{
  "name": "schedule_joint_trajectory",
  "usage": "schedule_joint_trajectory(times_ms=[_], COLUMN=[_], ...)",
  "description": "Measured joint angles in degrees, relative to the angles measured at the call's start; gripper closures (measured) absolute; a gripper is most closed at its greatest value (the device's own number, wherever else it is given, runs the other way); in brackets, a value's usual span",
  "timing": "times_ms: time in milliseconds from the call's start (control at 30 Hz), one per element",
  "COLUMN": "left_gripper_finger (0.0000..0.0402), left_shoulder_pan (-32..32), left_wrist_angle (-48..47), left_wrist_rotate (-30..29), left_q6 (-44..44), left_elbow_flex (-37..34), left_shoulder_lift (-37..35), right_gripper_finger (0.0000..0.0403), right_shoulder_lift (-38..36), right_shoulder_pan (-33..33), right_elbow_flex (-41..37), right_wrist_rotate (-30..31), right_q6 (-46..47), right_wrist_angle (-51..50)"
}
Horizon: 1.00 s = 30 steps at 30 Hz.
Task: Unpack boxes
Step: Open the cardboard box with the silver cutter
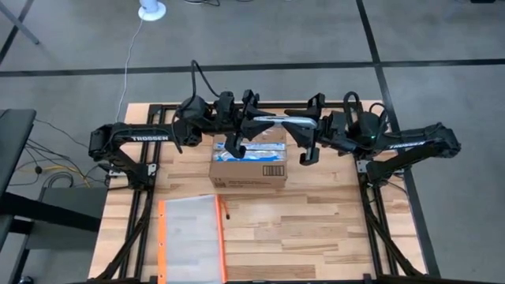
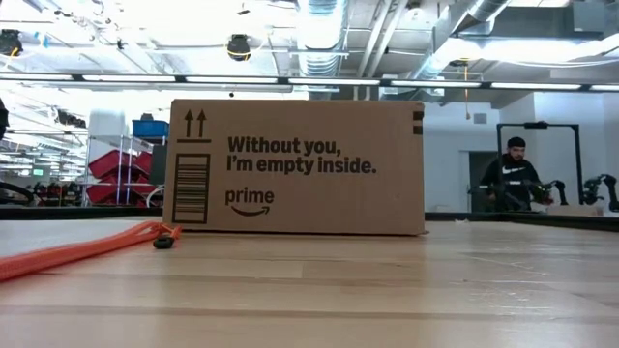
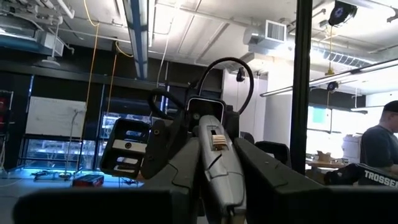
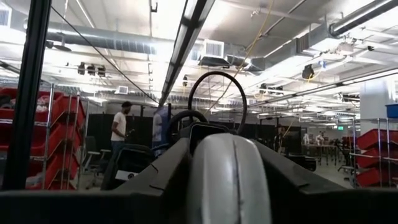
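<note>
Nearest item, low view: orange-edged pouch (image 2: 77, 249), flat on the table (image 1: 331, 229), on the box's barcode side. Box (image 1: 248, 162): brown cardboard, upright, at the table's far middle; taped top looks sealed. Left gripper (image 1: 233, 147) and right gripper (image 1: 304, 158) hang over the box's two ends; jaws' spread cannot be told. Unpacking judged not begun; opening and emptying remain.

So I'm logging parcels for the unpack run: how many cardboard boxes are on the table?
1. The cardboard box sits at the table's far middle, under both raised arms, beyond the clear pouch. Nothing else box-like shows, though the low view can't see behind it.
</note>
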Motion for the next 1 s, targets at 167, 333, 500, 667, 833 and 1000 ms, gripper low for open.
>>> schedule_joint_trajectory(times_ms=[167,333,500,667,833,1000], left_gripper_finger=[0.0342,0.0342,0.0342,0.0342,0.0342,0.0342], left_shoulder_pan=[0.0,0.0,0.0,0.0,0.5,0.7], left_wrist_angle=[-0.3,-0.3,-0.4,-2.3,-4.4,-4.5], left_wrist_rotate=[0.5,0.6,0.7,0.8,0.8,1.0], left_q6=[0.1,0.0,0.0,0.3,1.5,1.5], left_elbow_flex=[0.0,0.1,0.1,0.1,0.1,0.1], left_shoulder_lift=[0.0,0.0,0.0,-0.9,-2.0,-2.1], right_gripper_finger=[0.0269,0.0269,0.0269,0.0269,0.0269,0.0269], right_shoulder_lift=[-0.3,-0.3,-0.3,-0.5,-1.0,-1.2], right_shoulder_pan=[0.0,0.0,0.0,0.0,0.0,-0.1], right_elbow_flex=[0.0,1.0,1.3,1.3,1.3,1.4], right_wrist_rotate=[-0.1,-0.1,-0.1,-0.1,0.1,0.3], right_q6=[-0.4,-2.3,-3.1,-3.9,-3.5,-3.0], right_wrist_angle=[-0.3,-0.9,-1.0,-1.3,-1.8,-2.4])
